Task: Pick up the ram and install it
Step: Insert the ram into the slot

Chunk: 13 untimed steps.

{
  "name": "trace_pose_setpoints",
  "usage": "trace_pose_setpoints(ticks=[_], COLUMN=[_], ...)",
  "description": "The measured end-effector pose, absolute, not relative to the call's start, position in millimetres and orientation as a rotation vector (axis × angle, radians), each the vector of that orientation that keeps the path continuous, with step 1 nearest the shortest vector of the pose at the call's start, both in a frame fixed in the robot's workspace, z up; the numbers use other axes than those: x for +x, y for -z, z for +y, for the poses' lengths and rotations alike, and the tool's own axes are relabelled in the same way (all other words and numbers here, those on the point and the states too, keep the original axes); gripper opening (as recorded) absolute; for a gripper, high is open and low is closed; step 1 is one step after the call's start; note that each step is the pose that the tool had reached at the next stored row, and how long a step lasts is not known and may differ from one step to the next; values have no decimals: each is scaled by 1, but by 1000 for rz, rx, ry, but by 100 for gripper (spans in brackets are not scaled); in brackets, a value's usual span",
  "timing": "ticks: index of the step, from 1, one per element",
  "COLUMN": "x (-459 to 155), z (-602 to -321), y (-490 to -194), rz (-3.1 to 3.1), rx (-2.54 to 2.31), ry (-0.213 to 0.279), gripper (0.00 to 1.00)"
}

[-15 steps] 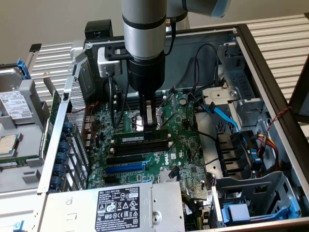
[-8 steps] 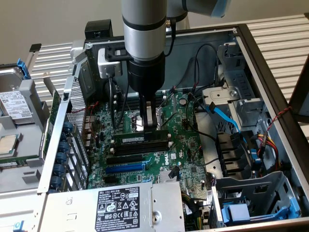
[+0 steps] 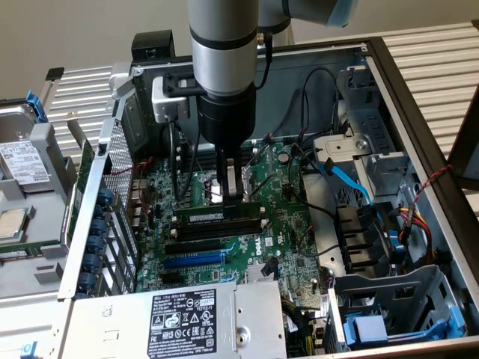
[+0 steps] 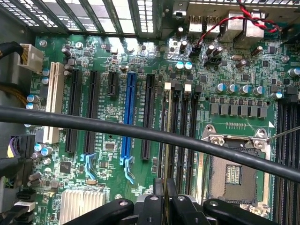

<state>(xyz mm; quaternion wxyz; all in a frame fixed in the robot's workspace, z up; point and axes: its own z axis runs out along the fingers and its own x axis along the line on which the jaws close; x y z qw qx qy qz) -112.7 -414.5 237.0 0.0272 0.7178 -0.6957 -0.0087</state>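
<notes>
The ram is pinched upright by the end effector, right at the black memory slots in the frame's centre. Were it pressed down tilted or off the slot line, it could be jammed or left half-seated.

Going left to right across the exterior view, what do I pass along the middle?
Grey hard drive with white label, row of blue plastic clips, dark-green ram stick with pale label, light-blue flat cable, multicoloured wire bundle.
</notes>
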Motion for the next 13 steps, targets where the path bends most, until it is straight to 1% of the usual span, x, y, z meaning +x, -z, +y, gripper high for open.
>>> trace_pose_setpoints(ticks=[13], x=[-115], z=[-414], y=[-236], rz=[-2152], rx=[2220], ry=[18], gripper=[13])
